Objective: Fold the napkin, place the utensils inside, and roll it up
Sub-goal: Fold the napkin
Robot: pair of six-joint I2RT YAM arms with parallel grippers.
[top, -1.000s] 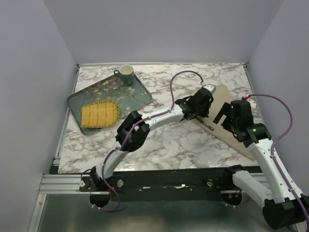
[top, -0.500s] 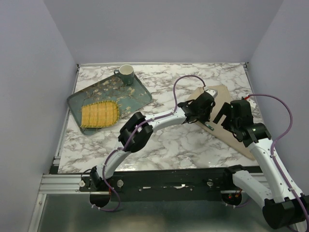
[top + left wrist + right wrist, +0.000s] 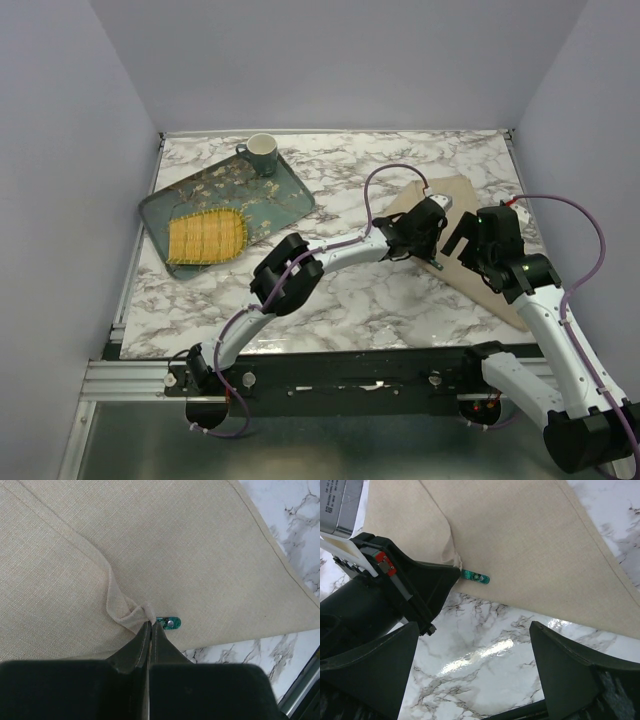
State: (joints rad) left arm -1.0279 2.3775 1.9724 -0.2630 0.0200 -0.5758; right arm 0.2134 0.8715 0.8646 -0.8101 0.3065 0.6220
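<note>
Two claws: you are working both over the right side of the white-and-grey marble table (image 3: 350, 295).
Grip, left: your left claw (image 3: 150, 626) is pressing its fingers together with no gap showing, pinching a small puckered ridge of the plain beige-tan cloth napkin (image 3: 190, 550).
Grip, right: your right claw (image 3: 476, 630) is standing spread wide with nothing between its fingers, hovering over the napkin's near edge and the marble beside it.
Napkin: it is lying folded and flat on the table's right side, its long axis running diagonally from far-left to near-right in the top view.
Spoon showing: only the rounded end of the slim teal-green spoon handle (image 3: 169, 622) is peeking out; the rest is lying under the cloth, so you cannot tell where the bowl is.
Spoon axis: the visible end is lying flat on the lower cloth layer, pointing out from under the pucker along the napkin's near edge, roughly crosswise to the left claw's fingers.
Spoon against claws: it is sitting just beside the left fingertips, outside the pinch; in the right wrist view it is lying ahead of the open fingers, apart from both.
Far left: a dark teal floral tray (image 3: 283, 208) is carrying a yellow woven mat (image 3: 205, 238), with a teal cup (image 3: 262, 152) at its far corner.
</note>
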